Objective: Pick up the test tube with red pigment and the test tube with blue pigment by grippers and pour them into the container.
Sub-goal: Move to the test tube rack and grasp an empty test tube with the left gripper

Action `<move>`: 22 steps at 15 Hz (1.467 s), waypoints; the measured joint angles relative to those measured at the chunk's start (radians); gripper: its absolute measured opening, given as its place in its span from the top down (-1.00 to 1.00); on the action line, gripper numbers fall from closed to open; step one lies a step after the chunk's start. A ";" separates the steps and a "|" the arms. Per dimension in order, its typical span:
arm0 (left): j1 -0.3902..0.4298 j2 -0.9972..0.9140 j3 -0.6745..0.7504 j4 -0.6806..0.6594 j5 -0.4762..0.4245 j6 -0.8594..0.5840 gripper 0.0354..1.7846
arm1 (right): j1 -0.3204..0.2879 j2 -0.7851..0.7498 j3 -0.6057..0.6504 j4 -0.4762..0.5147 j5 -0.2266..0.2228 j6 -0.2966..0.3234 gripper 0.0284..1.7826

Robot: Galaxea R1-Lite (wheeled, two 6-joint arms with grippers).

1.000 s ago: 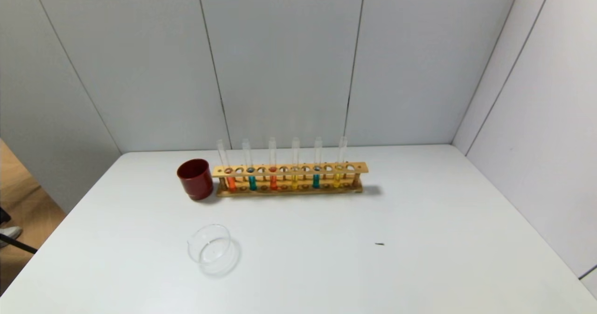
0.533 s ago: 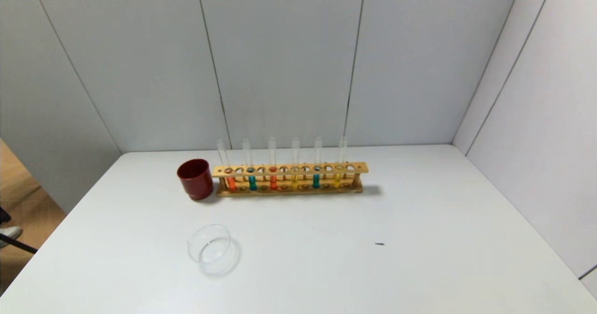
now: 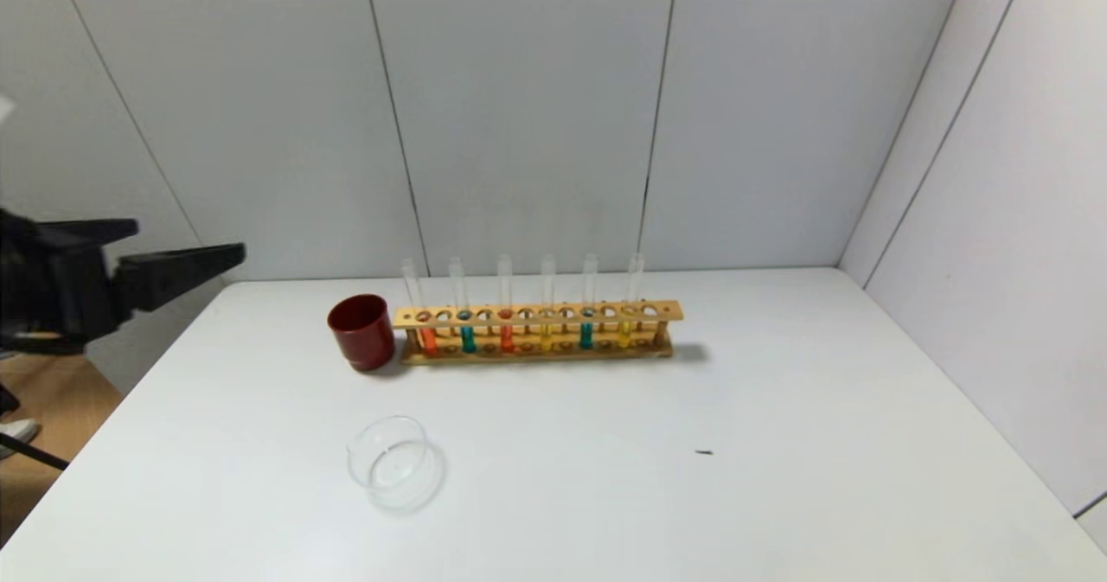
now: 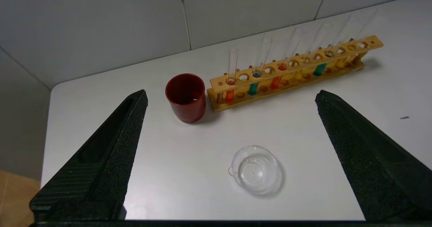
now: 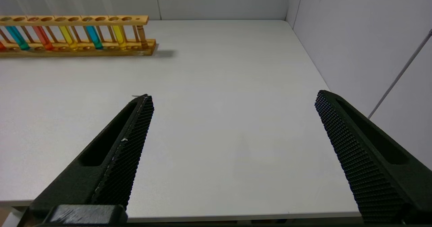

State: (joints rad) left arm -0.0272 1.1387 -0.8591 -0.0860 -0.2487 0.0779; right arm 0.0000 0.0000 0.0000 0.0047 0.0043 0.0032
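Observation:
A wooden rack (image 3: 536, 314) at the back of the white table holds several upright tubes. Two test tubes with red pigment (image 3: 427, 338) (image 3: 507, 337) and two with blue pigment (image 3: 468, 337) (image 3: 586, 334) stand in it, with one yellow between and another at the right end. The container (image 3: 393, 465), a clear glass dish, sits in front on the left and looks empty. My left gripper (image 3: 190, 240) is open and empty, raised off the table's left edge. In the left wrist view (image 4: 232, 92) the dish (image 4: 256, 169) lies between its spread fingers. My right gripper (image 5: 233, 97) is open and empty over the table's near right edge, out of the head view.
A dark red cup (image 3: 361, 331) stands against the rack's left end. A small dark speck (image 3: 704, 452) lies right of centre. Grey wall panels close the back and the right side. The table's left edge drops to a wooden floor.
My left gripper has come into the head view at the far left; it was out of view before. The tubes, dish and cup have not moved.

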 joint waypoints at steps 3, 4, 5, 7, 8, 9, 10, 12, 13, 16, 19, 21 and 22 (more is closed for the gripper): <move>-0.015 0.224 -0.033 -0.174 -0.001 -0.003 -0.96 | 0.000 0.000 0.000 0.000 0.000 0.000 -0.96; -0.017 0.287 -0.039 -0.227 -0.001 -0.003 -0.96 | 0.000 0.000 0.000 0.000 0.000 0.000 -0.96; -0.018 0.346 -0.046 -0.276 -0.001 -0.004 -0.96 | 0.000 0.000 0.000 0.000 0.000 0.000 -0.96; -0.023 0.459 -0.061 -0.367 -0.001 -0.007 -0.96 | 0.000 0.000 0.000 0.000 0.000 0.000 -0.96; -0.027 0.505 -0.066 -0.399 -0.001 -0.012 -0.96 | 0.000 0.000 0.000 0.000 0.000 0.000 -0.96; -0.035 0.546 -0.069 -0.424 -0.003 -0.026 -0.96 | 0.000 0.000 0.000 0.000 0.000 0.000 -0.96; -0.043 0.574 -0.069 -0.438 -0.009 -0.039 -0.96 | 0.000 0.000 0.000 0.000 0.000 0.000 -0.96; -0.056 0.623 -0.075 -0.454 -0.009 -0.047 -0.96 | 0.000 0.000 0.000 0.000 0.000 0.000 -0.96; -0.061 0.650 -0.078 -0.470 -0.007 -0.047 -0.96 | 0.000 0.000 0.000 0.000 0.000 0.000 -0.96; -0.081 0.726 -0.087 -0.534 -0.007 -0.049 -0.96 | 0.000 0.000 0.000 0.000 0.000 0.000 -0.96; -0.093 0.794 -0.101 -0.565 -0.007 -0.048 -0.96 | 0.000 0.000 0.000 0.000 0.000 0.000 -0.96; -0.101 0.833 -0.129 -0.567 -0.004 -0.049 -0.96 | 0.000 0.000 0.000 0.000 0.000 0.000 -0.96; -0.104 0.850 -0.143 -0.567 -0.004 -0.049 -0.96 | 0.000 0.000 0.000 0.000 0.000 0.000 -0.96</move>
State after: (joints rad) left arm -0.1313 1.9891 -1.0019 -0.6528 -0.2523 0.0291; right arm 0.0000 0.0000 0.0000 0.0043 0.0038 0.0032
